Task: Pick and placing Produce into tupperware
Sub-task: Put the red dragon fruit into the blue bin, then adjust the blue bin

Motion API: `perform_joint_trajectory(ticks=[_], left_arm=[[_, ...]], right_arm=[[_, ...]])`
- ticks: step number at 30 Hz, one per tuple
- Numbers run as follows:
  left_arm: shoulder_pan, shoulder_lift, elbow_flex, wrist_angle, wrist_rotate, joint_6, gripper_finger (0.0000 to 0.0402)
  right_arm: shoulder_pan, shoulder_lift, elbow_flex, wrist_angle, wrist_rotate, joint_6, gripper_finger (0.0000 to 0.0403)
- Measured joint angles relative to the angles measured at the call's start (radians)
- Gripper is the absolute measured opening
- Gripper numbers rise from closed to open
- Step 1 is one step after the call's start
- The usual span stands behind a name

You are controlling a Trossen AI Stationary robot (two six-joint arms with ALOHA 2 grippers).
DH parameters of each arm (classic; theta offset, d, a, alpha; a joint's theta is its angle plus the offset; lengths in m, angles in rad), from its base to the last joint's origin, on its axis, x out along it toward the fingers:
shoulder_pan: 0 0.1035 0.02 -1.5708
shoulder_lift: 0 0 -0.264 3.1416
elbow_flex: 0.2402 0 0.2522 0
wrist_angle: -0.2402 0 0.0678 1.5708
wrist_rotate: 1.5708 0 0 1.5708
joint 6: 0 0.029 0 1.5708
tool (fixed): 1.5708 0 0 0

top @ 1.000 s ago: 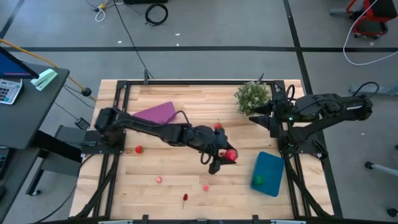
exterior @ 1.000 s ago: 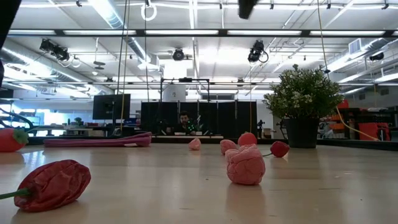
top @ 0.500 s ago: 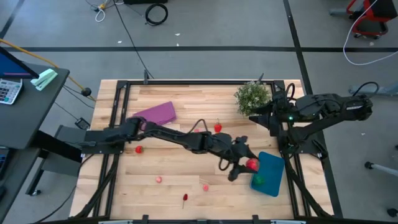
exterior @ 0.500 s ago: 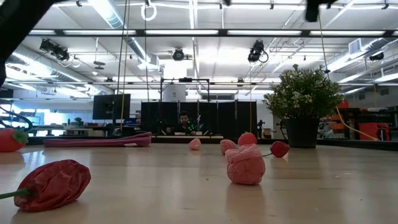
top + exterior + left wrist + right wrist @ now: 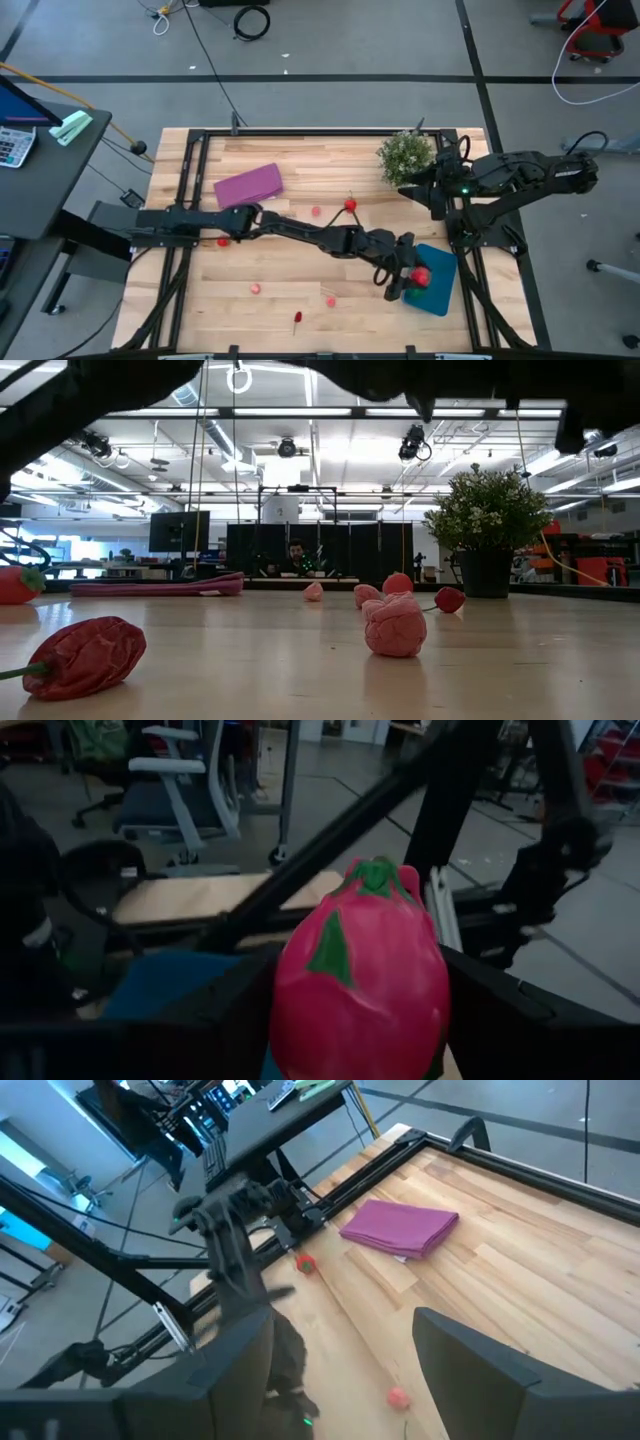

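No words, labels, brand marks or numbers can be read in any view. The calculator [image 5: 14, 146] on the dark desk beside the wooden surface [image 5: 300, 270] shows keys, but their markings are too small to read.

Wooden table [image 5: 300, 150] bearing the scattered items, located relative to the potted plant [image 5: 405, 154], which is standing at one far corner. The teal tupperware [image 5: 437, 291] is resting near the table edge on the plant's side, well apart from it. The flat purple object [image 5: 248, 184] is lying across the table from the plant. Small red and pink produce pieces [image 5: 349, 205] [image 5: 256, 289] [image 5: 298, 318] are lying between them and toward the near edge.
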Motion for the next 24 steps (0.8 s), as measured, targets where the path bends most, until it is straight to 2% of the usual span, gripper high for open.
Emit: perform_joint_trajectory(ticks=[6,11,14,18,24], left_arm=[[0.001,0.066,0.001,0.066,-0.01,0.026,0.0228],[-0.011,0.103,0.001,0.127,-0.013,0.031,0.026],[-0.027,0.107,0.001,0.147,-0.012,0.056,0.0265],[-0.046,0.107,0.001,0.176,-0.011,0.113,0.0248],[-0.061,0.106,0.001,0.176,-0.011,0.121,0.0219]], right_arm=[[0.0,-0.002,0.0,0.0,0.0,0.0,0.025],[0.0,-0.005,0.0,0.001,0.0,0.0,0.025],[0.0,-0.006,0.0,0.001,0.0,0.0,0.025],[0.0,-0.006,0.0,0.001,0.0,0.014,0.025],[0.0,-0.006,0.0,0.001,0.0,0.016,0.025]])
